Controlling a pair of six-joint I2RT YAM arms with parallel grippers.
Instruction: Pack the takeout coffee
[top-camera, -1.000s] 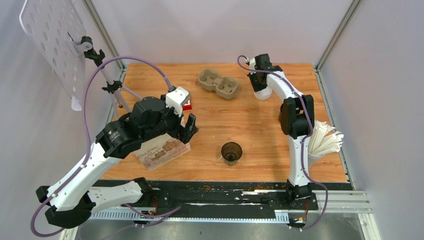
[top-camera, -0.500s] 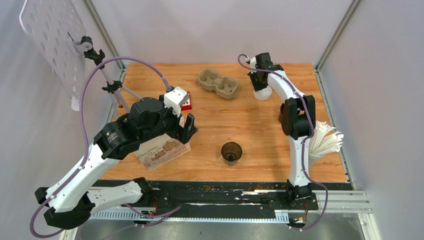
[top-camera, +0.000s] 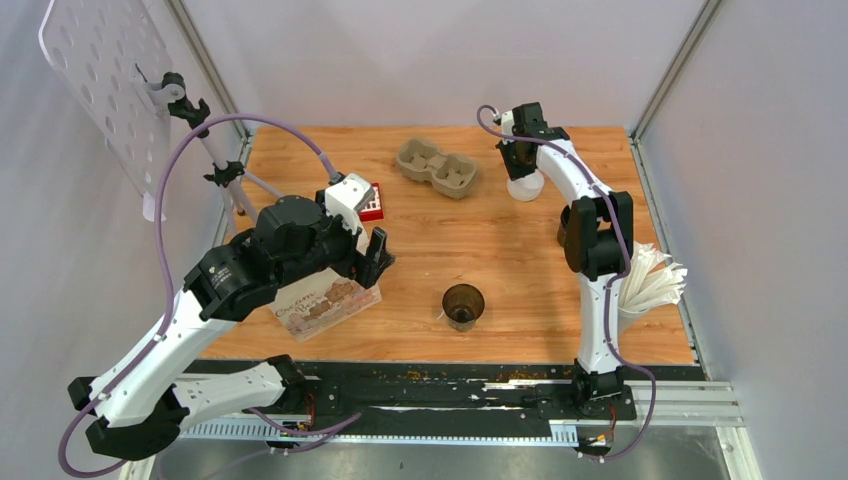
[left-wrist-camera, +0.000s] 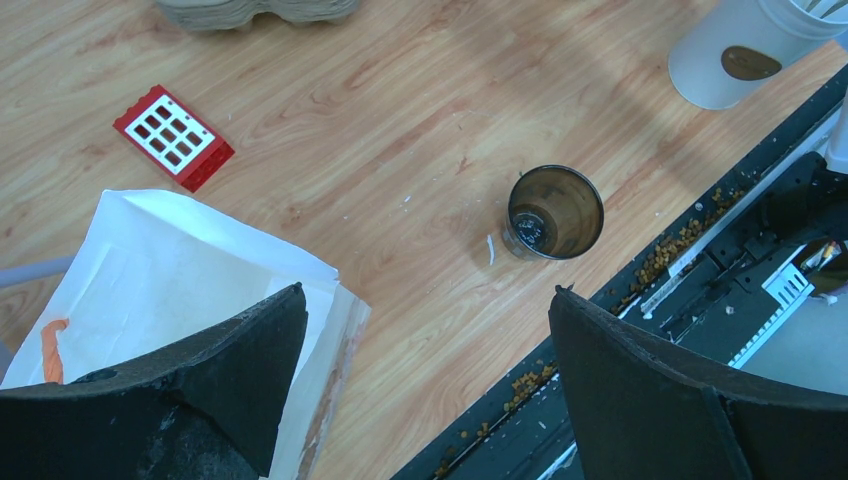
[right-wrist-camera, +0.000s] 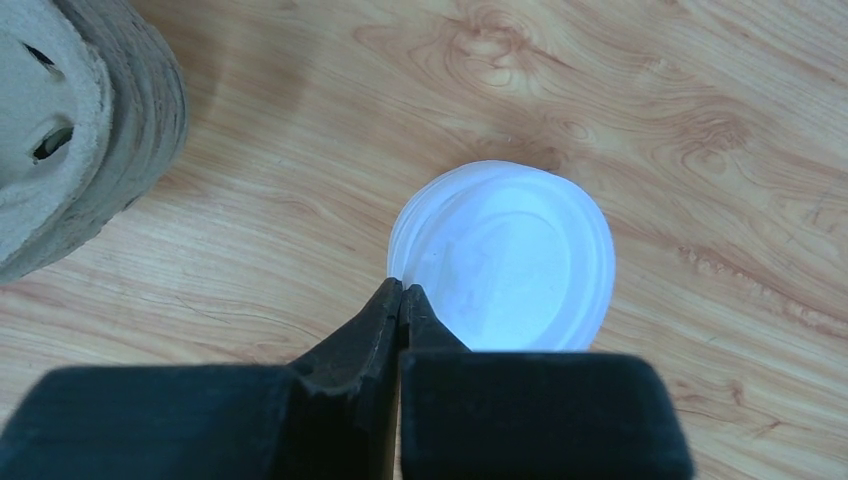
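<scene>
Far across the table (top-camera: 500, 250), your right tool (right-wrist-camera: 401, 288) is pressed together at the thin rim of the white lid (right-wrist-camera: 510, 255), which may slip.

Bare tabletop (top-camera: 505, 245) between lidless cup (top-camera: 463, 305) and pulp trays (top-camera: 436, 167).

two brown cups, one lid (top-camera: 526, 186) stack, one tray (top-camera: 437, 170) stack

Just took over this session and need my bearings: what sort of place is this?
Likely a lab robot cell staged as a takeout coffee packing bench: a wooden tabletop boxed in by plain grey walls, with a stack of pulp cup trays, two brown cups and a paper bag on it.
</scene>
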